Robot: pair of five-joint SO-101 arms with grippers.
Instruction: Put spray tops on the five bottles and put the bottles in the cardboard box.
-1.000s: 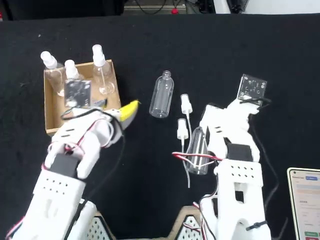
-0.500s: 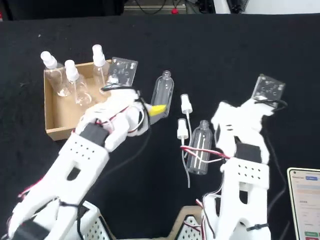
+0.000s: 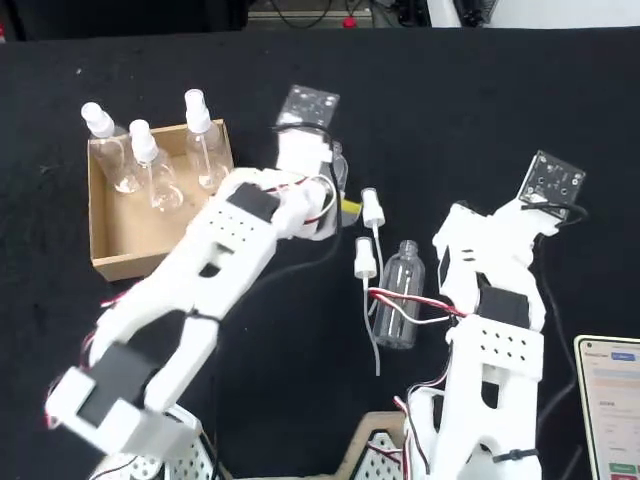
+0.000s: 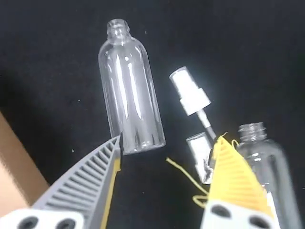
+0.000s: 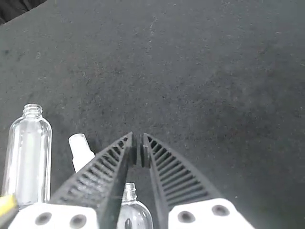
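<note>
A clear uncapped bottle lies on the black table; its neck shows beside the left arm. My left gripper hangs open just above its base, empty, with the yellow finger toward two loose spray tops. A second uncapped bottle lies beside the right arm. My right gripper is shut and empty above that bottle. Three bottles with spray tops stand in the cardboard box.
A device with a lit screen lies at the table's right front edge. Red and white wires run across the bottle beside the right arm. Open black cloth stretches behind the arms.
The left arm swung from over the box to the right, ending above the lying bottle. The right arm drew back to the right, leaving the uncapped bottle lying by itself.
</note>
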